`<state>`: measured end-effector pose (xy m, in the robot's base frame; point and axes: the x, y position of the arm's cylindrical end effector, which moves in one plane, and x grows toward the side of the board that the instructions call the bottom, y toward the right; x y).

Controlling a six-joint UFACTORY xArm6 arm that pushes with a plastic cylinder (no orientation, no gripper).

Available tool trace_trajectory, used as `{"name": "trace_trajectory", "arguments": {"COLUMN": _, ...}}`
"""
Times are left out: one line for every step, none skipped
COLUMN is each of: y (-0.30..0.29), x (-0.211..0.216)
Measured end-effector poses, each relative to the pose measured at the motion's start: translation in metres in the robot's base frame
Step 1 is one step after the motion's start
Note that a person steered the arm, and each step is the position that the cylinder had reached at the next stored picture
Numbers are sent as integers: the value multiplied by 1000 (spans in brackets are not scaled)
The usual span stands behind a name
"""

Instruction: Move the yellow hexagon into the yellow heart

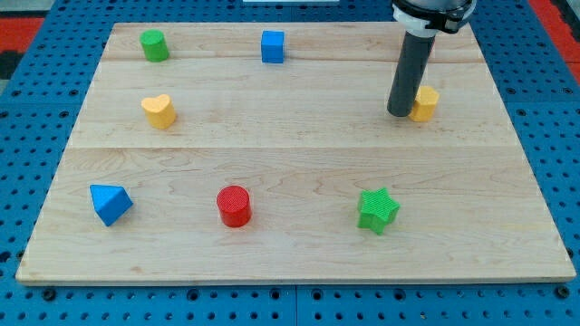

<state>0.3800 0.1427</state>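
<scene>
The yellow hexagon point(425, 103) lies at the upper right of the wooden board. My tip point(400, 112) rests on the board right against the hexagon's left side, partly hiding it. The yellow heart point(159, 110) lies far off at the view's left, at about the same height as the hexagon. The two yellow blocks are well apart.
A green cylinder point(154, 44) sits at the top left and a blue cube point(273, 46) at the top middle. A blue triangular block point(111, 203), a red cylinder point(235, 206) and a green star point(378, 210) line the lower part. The board's edge point(290, 276) borders blue pegboard.
</scene>
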Motion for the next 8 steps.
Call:
{"name": "trace_trajectory", "arguments": {"y": -3, "x": -1}}
{"name": "trace_trajectory", "arguments": {"y": -22, "x": -33}}
{"name": "trace_trajectory", "arguments": {"y": -75, "x": -55}}
{"name": "trace_trajectory", "arguments": {"y": -127, "x": -24}}
{"name": "trace_trajectory", "arguments": {"y": -84, "x": 21}}
{"name": "trace_trajectory", "arguments": {"y": -11, "x": 65}}
{"name": "trace_trajectory", "arguments": {"y": 82, "x": 34}}
{"name": "trace_trajectory", "arguments": {"y": 52, "x": -15}}
